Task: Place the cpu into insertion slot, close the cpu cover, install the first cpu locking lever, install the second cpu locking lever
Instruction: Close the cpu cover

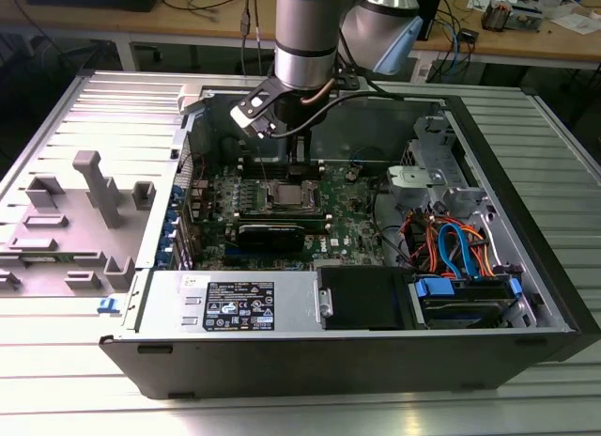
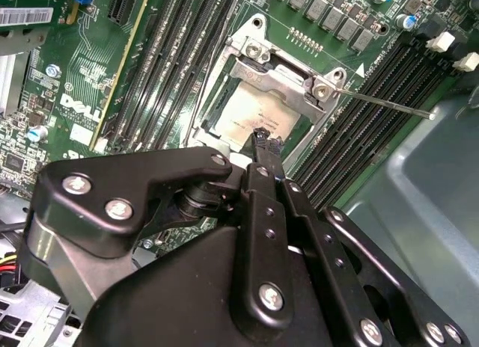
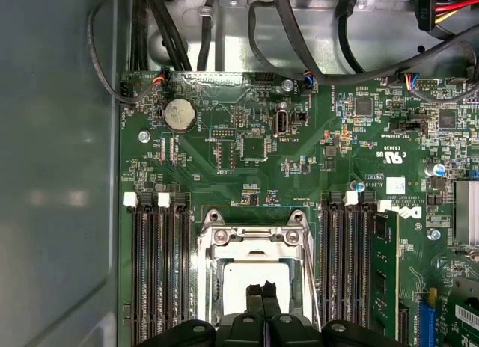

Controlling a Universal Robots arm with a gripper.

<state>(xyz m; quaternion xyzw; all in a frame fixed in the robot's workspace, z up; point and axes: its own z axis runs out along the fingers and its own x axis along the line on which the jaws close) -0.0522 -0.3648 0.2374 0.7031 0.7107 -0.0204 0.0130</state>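
Note:
The cpu (image 3: pixel 238 282) lies in the insertion slot (image 1: pixel 286 194) on the green board, its pale silver top (image 2: pixel 251 117) showing. The cpu cover (image 3: pixel 254 237) is a silver frame lying around the chip, with screws at its corners (image 2: pixel 322 91). A thin metal locking lever (image 2: pixel 385 105) sticks out from the socket over the memory slots. My gripper (image 3: pixel 262 291) hangs from the arm inside the open case (image 1: pixel 299 159). Its black fingertips (image 2: pixel 263 140) are pressed together, shut, just over the chip's edge, and nothing shows between them.
Long black memory slots (image 3: pixel 157 272) flank the socket on both sides. A coin battery (image 3: pixel 179 115) and black cables (image 3: pixel 299 48) lie beyond it. The power supply (image 1: pixel 244 303) and drive cage with coloured cables (image 1: pixel 451 248) fill the case's near side. A grey plastic shroud (image 1: pixel 89 220) lies outside.

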